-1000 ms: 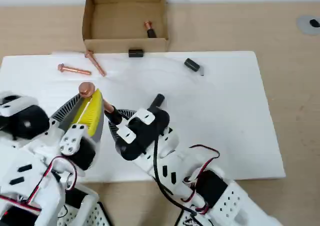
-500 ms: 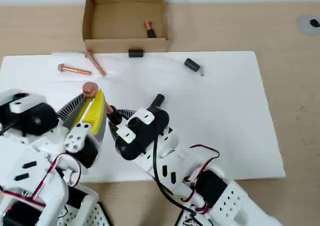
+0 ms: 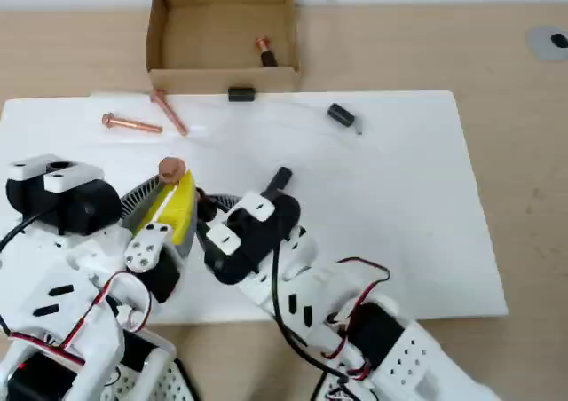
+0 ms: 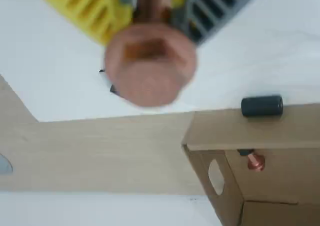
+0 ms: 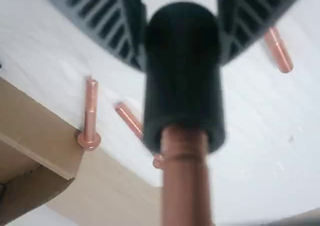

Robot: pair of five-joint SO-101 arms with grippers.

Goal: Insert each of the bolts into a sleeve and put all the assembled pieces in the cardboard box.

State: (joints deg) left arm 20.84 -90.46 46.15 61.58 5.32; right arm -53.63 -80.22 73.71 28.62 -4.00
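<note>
Here, left tool clamps bolt, right tool clamps sleeve; white sheet over table.

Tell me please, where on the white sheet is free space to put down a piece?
The right half of the white sheet is bare, from the loose sleeve to the right edge. Crowded: the two bolts before the cardboard box, and both arms at the near left.
</note>
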